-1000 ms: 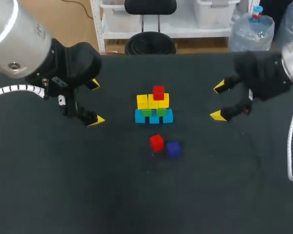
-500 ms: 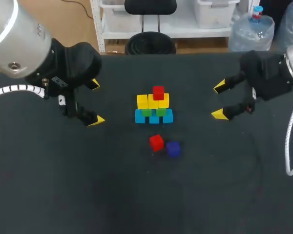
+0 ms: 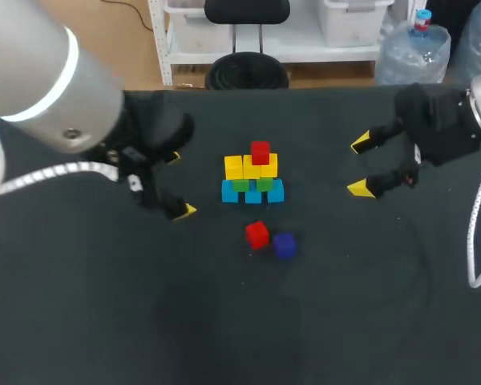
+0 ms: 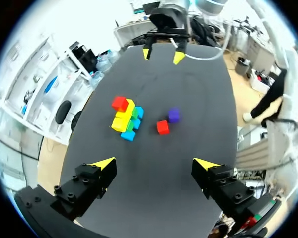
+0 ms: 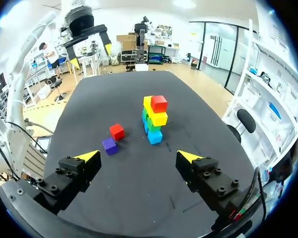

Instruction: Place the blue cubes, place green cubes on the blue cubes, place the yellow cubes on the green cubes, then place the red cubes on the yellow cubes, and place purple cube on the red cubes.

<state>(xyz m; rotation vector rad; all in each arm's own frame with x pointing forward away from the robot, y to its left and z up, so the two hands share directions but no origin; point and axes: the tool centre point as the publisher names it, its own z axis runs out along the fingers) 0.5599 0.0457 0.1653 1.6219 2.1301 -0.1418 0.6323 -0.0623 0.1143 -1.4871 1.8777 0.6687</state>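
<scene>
Your left gripper (image 3: 182, 183) and right gripper (image 3: 357, 167) both stand open and empty. Smooth, plain-faced cubes form a stack (image 3: 253, 172) on the matte black table (image 3: 104, 321). A loose red cube (image 3: 257, 234) lies just beside the purple cube (image 3: 284, 245)

Black table (image 3: 104, 321), matte dark top, evenly lit, far edge straight across the head view

Light: bright, even, from overhead.
Shadows: faint and soft beside the cubes (image 3: 253, 178).
Glare: pale sheen on the left arm (image 3: 32, 76).
</scene>
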